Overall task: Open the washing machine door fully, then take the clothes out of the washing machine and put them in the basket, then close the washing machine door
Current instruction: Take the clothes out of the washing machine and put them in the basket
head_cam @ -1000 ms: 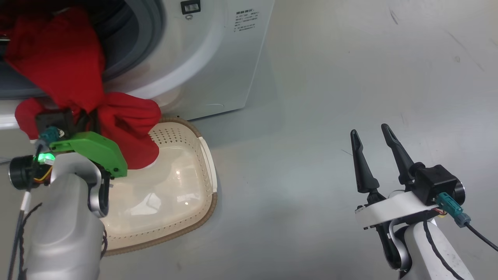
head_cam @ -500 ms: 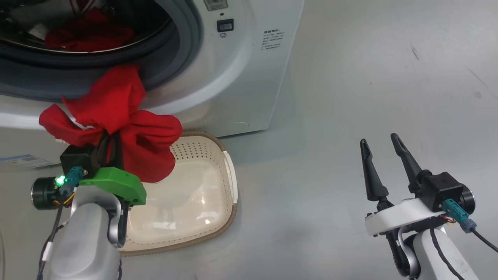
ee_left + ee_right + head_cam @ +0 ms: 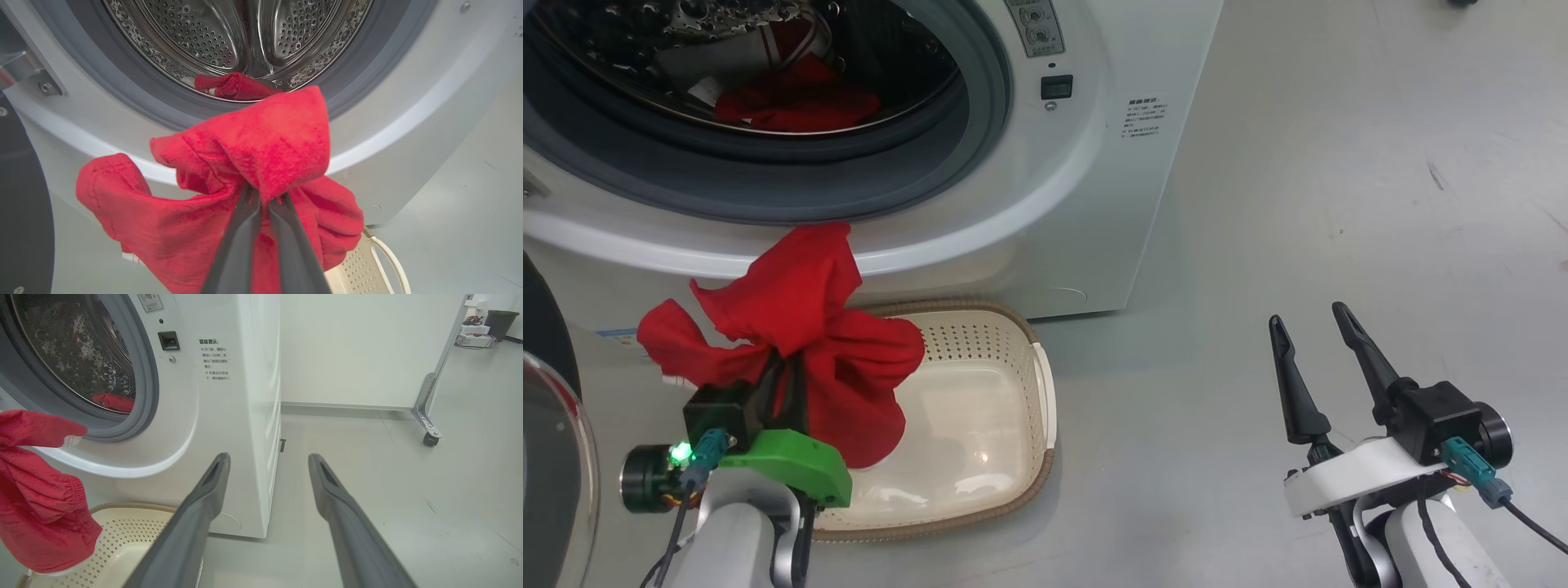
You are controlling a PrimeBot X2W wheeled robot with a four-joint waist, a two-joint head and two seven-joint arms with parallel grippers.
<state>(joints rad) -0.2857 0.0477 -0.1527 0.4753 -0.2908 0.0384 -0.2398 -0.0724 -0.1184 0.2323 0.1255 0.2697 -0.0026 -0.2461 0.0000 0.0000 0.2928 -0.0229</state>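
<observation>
While the washing machine door (image 3: 556,457) already stands swung wide open at the far left, I'd call the unloading roughly halfway. The left gripper (image 3: 263,196) is pinched tight on one of the clothes (image 3: 792,343), a plain red piece hanging bunched just above the left end of the basket (image 3: 1013,490), not dropped in yet. The basket sits on the floor right up against the front of the washing machine (image 3: 1086,204) and looks bare inside otherwise. Up in the drum, a second red garment (image 3: 796,102) with white stripes is waiting, so that one's left to do, plus shutting the door. Over at the right, the right gripper (image 3: 1306,314) hovers above the floor, fingers spread wide, holding nothing. A second ago the held piece was trailing out of the drum mouth; now it's fully clear of the gasket. The whole head view has shifted too, so the camera moved, and the right gripper's spread is unchanged.
</observation>
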